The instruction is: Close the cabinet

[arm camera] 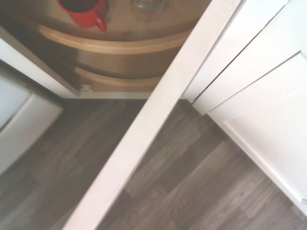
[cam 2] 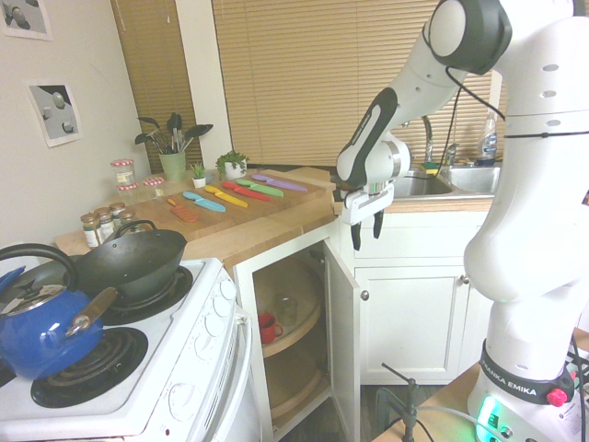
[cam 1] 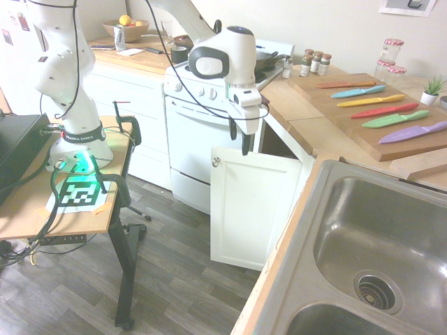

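Note:
The cabinet's white door (cam 1: 255, 209) stands swung out into the room, with its small silver knob (cam 1: 216, 162) at the upper free corner. In the second exterior view the door (cam 2: 342, 341) shows nearly edge-on beside the open cabinet. My gripper (cam 1: 246, 145) hangs just above the door's top edge, between the knob and the hinge side, fingers pointing down. Its jaws are open and hold nothing (cam 2: 365, 235). In the wrist view the door's top edge (arm camera: 158, 110) runs diagonally, over round wooden shelves with a red mug (arm camera: 86, 9) on them.
A white oven (cam 1: 202, 132) stands right beside the cabinet, with a wok (cam 2: 138, 262) and a blue kettle (cam 2: 37, 331) on top. The wooden counter (cam 1: 300, 112) above carries a board of coloured knives (cam 1: 391, 118). A neighbouring cabinet door (cam 2: 414, 318) sits under the sink (cam 1: 377, 237).

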Robot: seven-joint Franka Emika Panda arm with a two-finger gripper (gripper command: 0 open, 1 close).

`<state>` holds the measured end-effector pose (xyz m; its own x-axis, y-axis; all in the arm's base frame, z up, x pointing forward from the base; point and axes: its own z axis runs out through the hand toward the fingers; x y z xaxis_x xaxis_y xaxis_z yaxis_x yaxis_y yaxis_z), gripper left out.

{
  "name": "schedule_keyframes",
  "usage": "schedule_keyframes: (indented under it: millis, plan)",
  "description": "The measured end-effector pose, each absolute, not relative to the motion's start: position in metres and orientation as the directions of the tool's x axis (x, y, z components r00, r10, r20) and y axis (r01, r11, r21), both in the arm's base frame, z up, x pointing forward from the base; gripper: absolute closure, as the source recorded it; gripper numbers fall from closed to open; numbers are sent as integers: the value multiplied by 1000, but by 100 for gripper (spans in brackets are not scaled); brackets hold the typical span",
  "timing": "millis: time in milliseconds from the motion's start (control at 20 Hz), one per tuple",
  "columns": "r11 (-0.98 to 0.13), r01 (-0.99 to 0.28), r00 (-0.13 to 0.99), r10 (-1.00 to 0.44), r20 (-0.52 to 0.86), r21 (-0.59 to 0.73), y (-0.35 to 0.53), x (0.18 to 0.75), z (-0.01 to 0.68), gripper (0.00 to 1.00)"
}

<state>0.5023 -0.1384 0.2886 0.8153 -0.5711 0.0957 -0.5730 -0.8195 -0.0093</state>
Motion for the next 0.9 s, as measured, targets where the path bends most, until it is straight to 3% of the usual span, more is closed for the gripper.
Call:
schedule_keyframes:
  millis: [900]
  plan:
    - [-893, -437, 897, -425, 120, 107, -128, 528, 230, 0]
